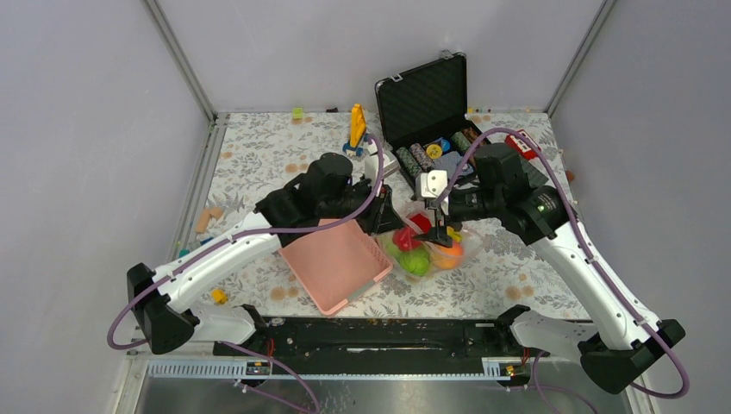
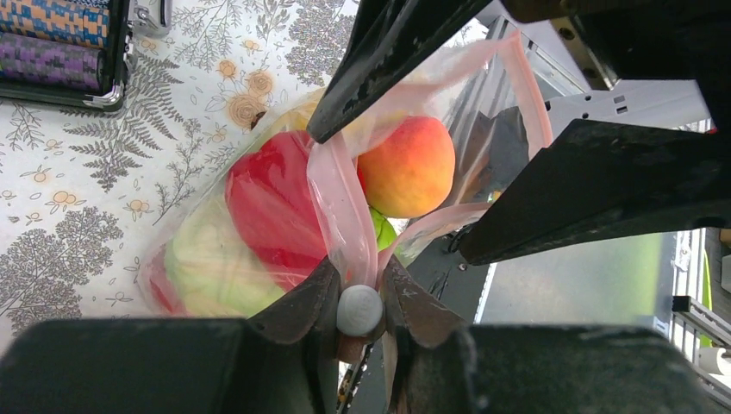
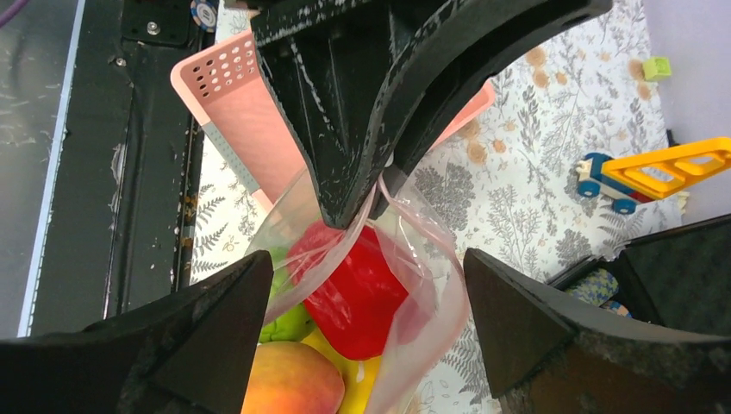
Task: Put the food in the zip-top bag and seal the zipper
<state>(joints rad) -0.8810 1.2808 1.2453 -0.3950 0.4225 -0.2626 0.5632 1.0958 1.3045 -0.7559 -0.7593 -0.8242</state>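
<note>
Just right of the pink basket (image 1: pixel 336 263), toward the near edge of the bench (image 1: pixel 517 276), the zip-top bag (image 1: pixel 428 250) hangs with the food (image 1: pixel 415 259) inside. The left tool (image 2: pixel 356 278), nearly closed, pinches one end of the zipper (image 2: pixel 338 203); from there the strip runs toward the right tool (image 1: pixel 439 231), whose jaws stand wide, one on each side of the open mouth, so the right arm seems placed to press it shut.

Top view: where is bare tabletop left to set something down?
Far left, between the yellow toy truck and the left wall; near right, between the zip-top bag and the right arm. Crowded centre: pink basket, bag, chip case.
</note>
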